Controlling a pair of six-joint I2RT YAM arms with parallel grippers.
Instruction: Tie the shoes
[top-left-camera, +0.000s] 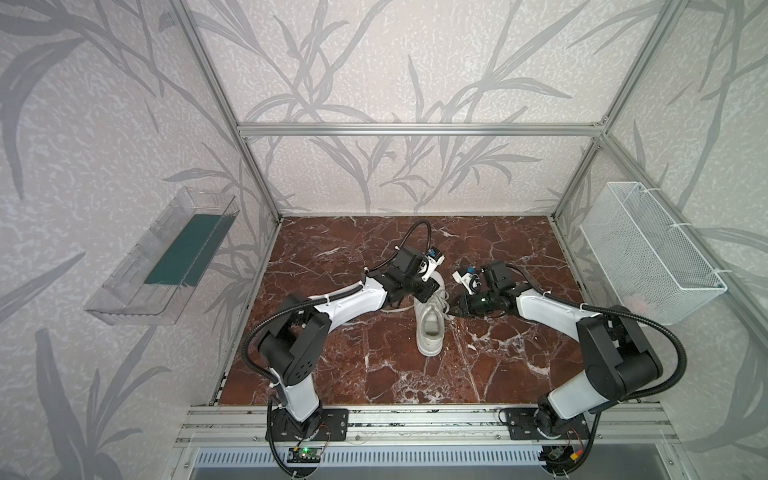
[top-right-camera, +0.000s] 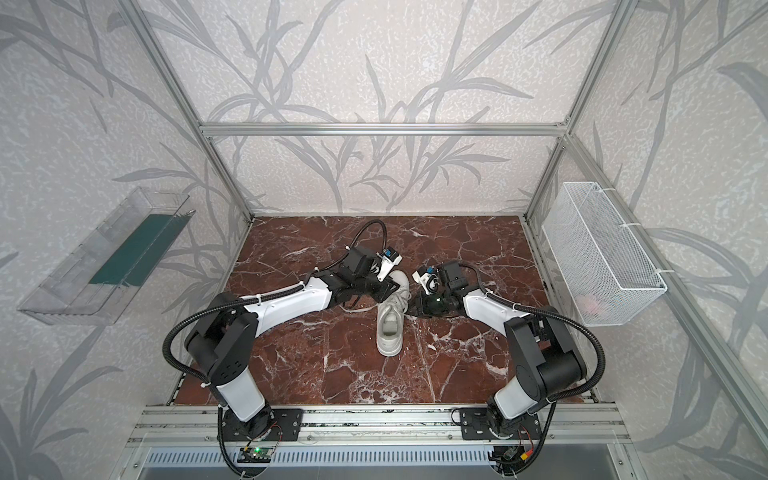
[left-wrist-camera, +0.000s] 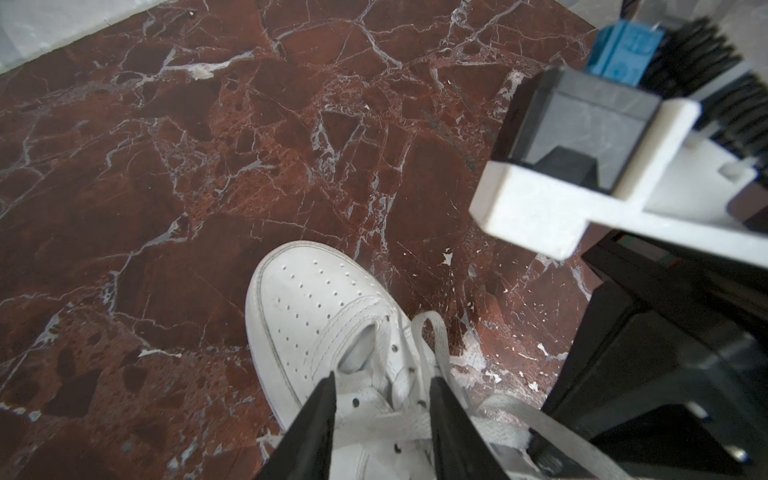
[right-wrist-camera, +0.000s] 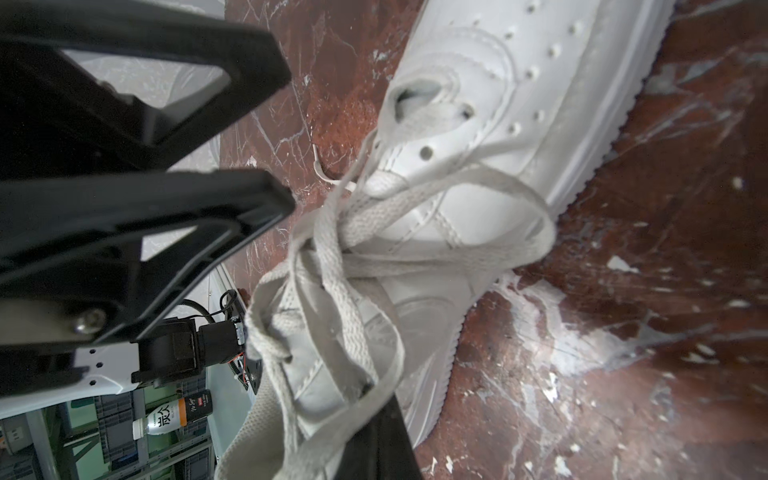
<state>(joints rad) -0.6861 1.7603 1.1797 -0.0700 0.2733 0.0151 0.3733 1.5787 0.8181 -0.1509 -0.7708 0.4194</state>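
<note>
Sneaker (top-left-camera: 430, 328) sits mid-surface (top-left-camera: 332, 249), toe toward the far wall. Right end effector (top-left-camera: 455, 308) is clenched on the tangled laces (right-wrist-camera: 374, 232). Left end effector (left-wrist-camera: 382, 378) hangs parted above them, holding nothing. Looks mid-knot. For the next move you'd need left to pinch a free strand.

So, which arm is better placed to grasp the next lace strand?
Left, probably. The left tool is open and astride the laces; the right tool is shut, seemingly holding one strand.
</note>
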